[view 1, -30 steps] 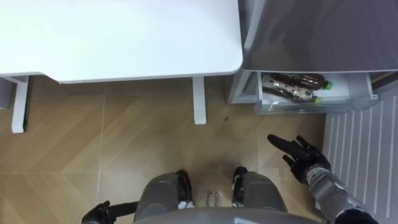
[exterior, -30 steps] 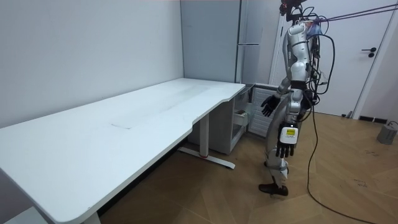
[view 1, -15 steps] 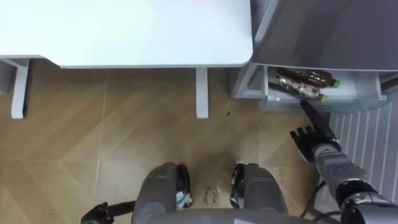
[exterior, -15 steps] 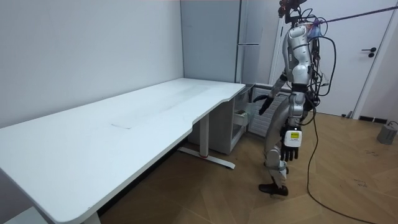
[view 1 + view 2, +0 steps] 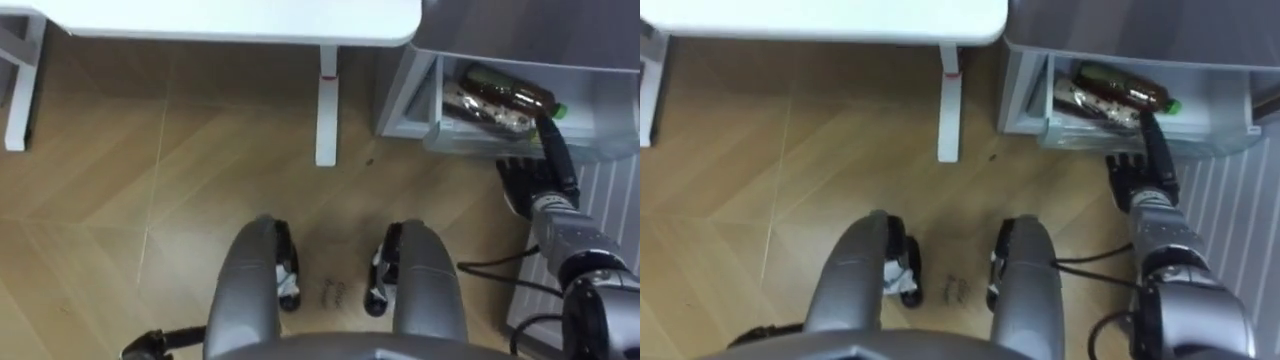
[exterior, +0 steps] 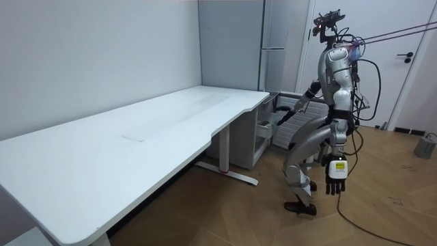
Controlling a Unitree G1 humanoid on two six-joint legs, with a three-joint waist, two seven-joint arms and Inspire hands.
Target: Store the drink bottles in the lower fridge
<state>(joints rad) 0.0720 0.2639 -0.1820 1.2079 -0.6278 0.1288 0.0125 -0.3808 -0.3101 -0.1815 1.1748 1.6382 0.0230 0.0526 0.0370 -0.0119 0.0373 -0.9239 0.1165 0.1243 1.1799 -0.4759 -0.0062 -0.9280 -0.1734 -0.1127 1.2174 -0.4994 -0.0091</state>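
Brown drink bottles [image 5: 505,95] with green caps lie in the open lower fridge drawer [image 5: 440,130], at the upper right of the eye views. My right hand [image 5: 530,188] is stretched out just in front of that drawer. It is open, and one straight finger [image 5: 553,150] reaches up to the drawer's front edge beside the bottles. It holds nothing. In the room view the right hand [image 6: 284,116] points at the drawer [image 6: 268,128]. My left hand [image 6: 334,180] hangs open and idle by my thigh.
The white table [image 5: 200,18] lies ahead on my left, and its leg [image 5: 322,110] stands close to the drawer. The ribbed inside of the fridge door [image 5: 605,190] stands open at my right. The tall grey fridge [image 6: 273,41] rises behind the drawer. Wood floor lies around my feet.
My right hand has gone forward from above the floor to the drawer's front edge. In the room view I have bent my knees and moved my hips and upper body back. The eye views have shifted back toward my feet.
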